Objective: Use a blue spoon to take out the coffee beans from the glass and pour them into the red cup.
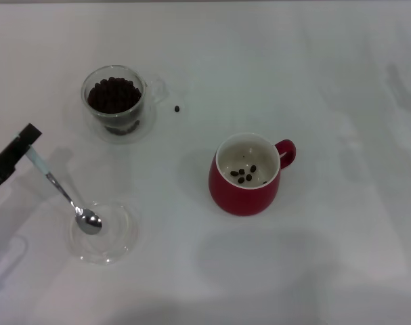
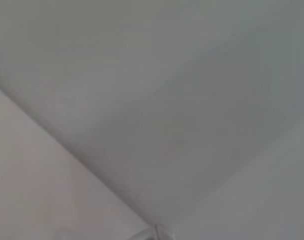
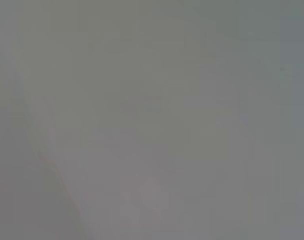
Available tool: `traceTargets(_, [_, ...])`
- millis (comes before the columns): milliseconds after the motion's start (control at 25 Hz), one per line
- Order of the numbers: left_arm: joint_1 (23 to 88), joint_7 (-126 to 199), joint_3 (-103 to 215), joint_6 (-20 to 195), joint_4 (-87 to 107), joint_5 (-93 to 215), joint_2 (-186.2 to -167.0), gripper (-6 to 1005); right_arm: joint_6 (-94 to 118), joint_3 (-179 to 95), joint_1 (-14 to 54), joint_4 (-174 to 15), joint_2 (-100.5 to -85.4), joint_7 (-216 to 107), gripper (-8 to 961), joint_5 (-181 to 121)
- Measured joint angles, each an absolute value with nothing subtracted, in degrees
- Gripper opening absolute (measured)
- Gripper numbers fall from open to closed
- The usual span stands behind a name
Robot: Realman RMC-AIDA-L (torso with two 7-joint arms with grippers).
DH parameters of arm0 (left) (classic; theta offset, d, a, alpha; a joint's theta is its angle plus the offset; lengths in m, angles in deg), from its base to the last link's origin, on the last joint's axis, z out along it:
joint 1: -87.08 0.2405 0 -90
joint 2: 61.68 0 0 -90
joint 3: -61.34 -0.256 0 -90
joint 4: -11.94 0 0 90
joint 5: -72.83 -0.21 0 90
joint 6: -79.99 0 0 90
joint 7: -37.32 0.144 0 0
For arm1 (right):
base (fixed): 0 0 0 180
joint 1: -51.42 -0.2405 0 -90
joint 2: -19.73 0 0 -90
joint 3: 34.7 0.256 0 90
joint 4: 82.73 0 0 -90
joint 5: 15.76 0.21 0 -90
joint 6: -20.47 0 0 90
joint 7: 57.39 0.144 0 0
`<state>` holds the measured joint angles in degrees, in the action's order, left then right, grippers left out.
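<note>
Only the head view shows the scene; both wrist views show blank grey. The left hand [image 1: 28,139] is clamped on the pale handle of the blue spoon [image 1: 64,192], whose metal bowl rests in a shallow clear dish [image 1: 121,233]. The glass [image 1: 116,103] holds heaped coffee beans [image 1: 114,95]; 5 lie in the rounded red cup [image 1: 244,184] on the white worktop [image 1: 340,223].

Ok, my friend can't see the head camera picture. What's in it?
The left gripper holds the blue spoon, its bowl over a clear dish. Behind stands the glass of coffee beans; the red cup holds a few.
</note>
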<state>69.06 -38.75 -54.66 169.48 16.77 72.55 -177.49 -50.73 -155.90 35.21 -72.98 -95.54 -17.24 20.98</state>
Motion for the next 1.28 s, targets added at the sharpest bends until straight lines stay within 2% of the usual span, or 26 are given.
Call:
traceTargets(600, [66.9,-37.7,-54.7,162.3,16.3,67.7,-179.13,137,-52.2,-155.7,35.4,-73.0,-95.49,-17.2,831,21.0])
traceTargets(960, [66.4,-37.1,-54.7,161.3,16.4,65.6,-179.26,136,-52.8,-155.5,35.7,-73.3,-95.49,-17.2,832,21.3])
traceTargets(1280, [66.8,-34.2,-54.6,160.9,16.1,65.7,-179.28,317,-53.8,-155.4,36.1,-73.6,-95.41,-16.4,831,21.4])
